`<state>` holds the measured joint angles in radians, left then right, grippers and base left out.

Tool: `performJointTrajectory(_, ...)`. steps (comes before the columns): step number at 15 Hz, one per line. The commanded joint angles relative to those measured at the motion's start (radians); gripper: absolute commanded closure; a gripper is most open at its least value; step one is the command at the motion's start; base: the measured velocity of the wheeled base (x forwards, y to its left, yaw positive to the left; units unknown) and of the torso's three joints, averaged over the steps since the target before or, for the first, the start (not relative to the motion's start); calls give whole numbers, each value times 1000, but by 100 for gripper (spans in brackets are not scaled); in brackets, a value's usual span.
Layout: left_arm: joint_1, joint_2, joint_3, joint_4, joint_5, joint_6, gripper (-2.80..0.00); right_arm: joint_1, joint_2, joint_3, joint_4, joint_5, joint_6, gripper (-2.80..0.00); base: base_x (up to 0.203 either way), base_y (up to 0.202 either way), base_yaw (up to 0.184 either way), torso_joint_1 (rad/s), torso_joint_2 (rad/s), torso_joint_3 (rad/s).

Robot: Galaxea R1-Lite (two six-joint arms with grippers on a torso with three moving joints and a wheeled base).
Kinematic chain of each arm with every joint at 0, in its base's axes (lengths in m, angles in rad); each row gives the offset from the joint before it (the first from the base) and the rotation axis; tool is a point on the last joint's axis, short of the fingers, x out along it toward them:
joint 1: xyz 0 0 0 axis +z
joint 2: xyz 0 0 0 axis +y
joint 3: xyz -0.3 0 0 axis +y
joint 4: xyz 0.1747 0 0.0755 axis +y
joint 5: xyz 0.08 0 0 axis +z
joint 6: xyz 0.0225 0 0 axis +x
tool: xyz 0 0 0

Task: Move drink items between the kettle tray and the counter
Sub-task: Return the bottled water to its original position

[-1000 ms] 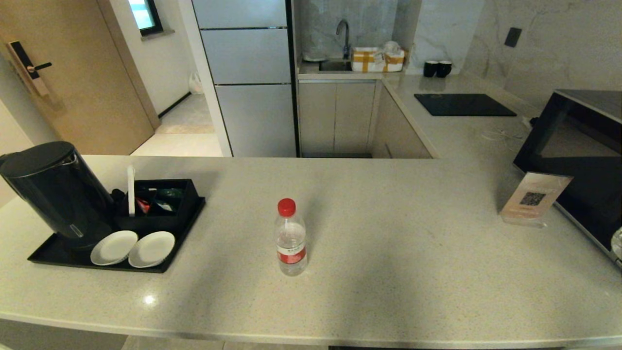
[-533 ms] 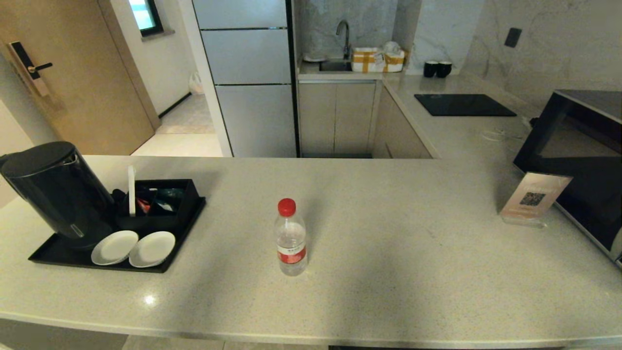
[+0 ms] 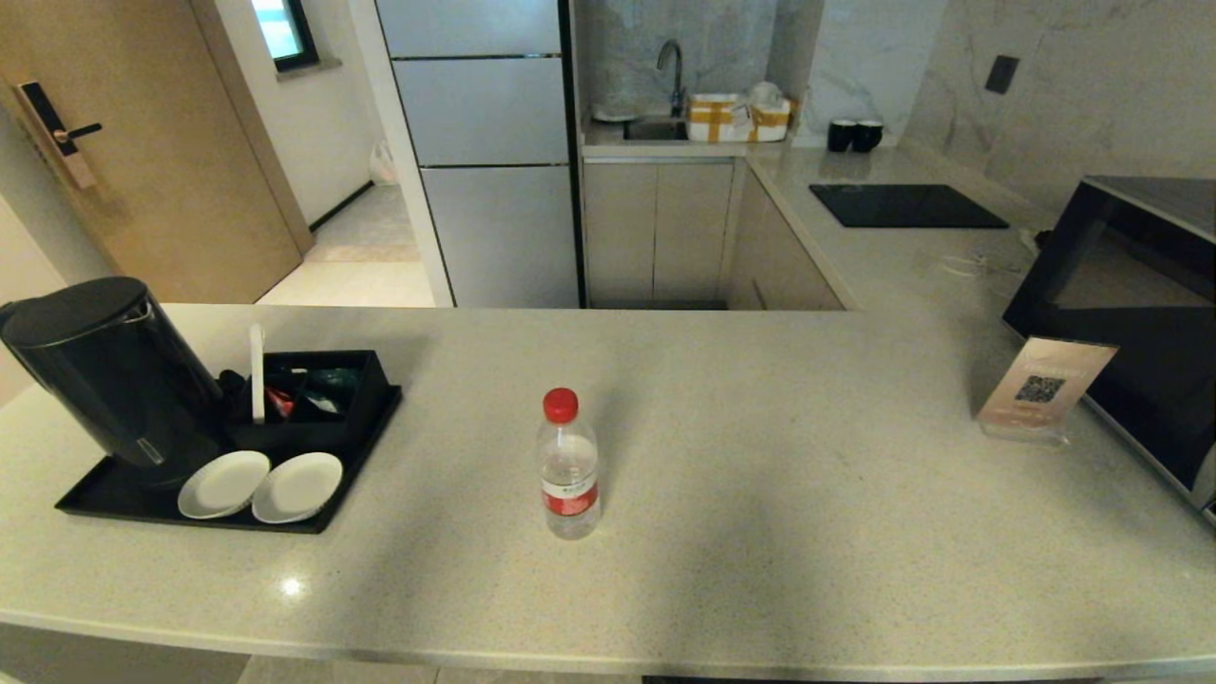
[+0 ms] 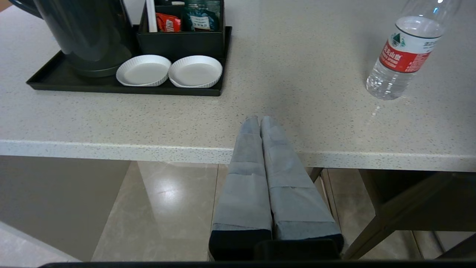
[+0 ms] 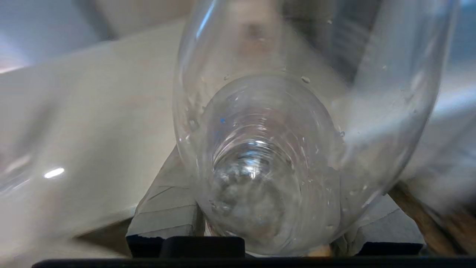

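one water bottle [image 3: 569, 465] is seen upright on the counter [image 3: 807, 494], well apart from the kettle tray [image 3: 114, 499], and a second bottle [image 5: 282, 149] is grasped between the jaws of the right gripper [image 5: 271, 223]; the left gripper [image 4: 260, 123] is held clenched and empty before the counter edge. both bottles are judged light, thin-walled, slippery and easily crushed, best taken around the labelled middle. counted are two bottles, one kettle [image 3: 104, 370], two white saucers [image 3: 261, 483].

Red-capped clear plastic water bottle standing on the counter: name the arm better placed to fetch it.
Left, probably: the left gripper is empty at the counter edge; the right gripper holds another clear bottle.
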<state>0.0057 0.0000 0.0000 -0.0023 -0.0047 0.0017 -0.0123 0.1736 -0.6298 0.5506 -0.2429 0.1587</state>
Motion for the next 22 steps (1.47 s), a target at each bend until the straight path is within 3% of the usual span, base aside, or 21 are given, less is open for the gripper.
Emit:
performJointTrajectory(1, 0, 0, 2, -1, 0, 0, 0, 7, -146, 66, -7, 133, -48, 0, 0, 0, 0, 0, 0, 0)
performJointTrajectory(3, 0, 0, 2, -1, 0, 0, 0, 8, -165, 217, -116, 162, -114, 0, 0, 0, 0, 0, 0, 0)
performJointTrajectory(6, 0, 0, 2, -1, 0, 0, 0, 9, -172, 483, -463, 210, -237, 0, 0, 0, 0, 0, 0, 0)
performJointTrajectory(8, 0, 0, 0, -1, 0, 0, 0, 9, -174, 618, -557, 238, -272, 0, 0, 0, 0, 0, 0, 0)
performJointTrajectory(12, 0, 0, 0, 2, 0, 8, 0, 9, -175, 631, -538, 246, -168, 0, 0, 0, 0, 0, 0, 0)
performJointTrajectory(22, 0, 0, 1, 2, 0, 1, 0, 9, -172, 631, -540, 243, -154, 0, 0, 0, 0, 0, 0, 0)
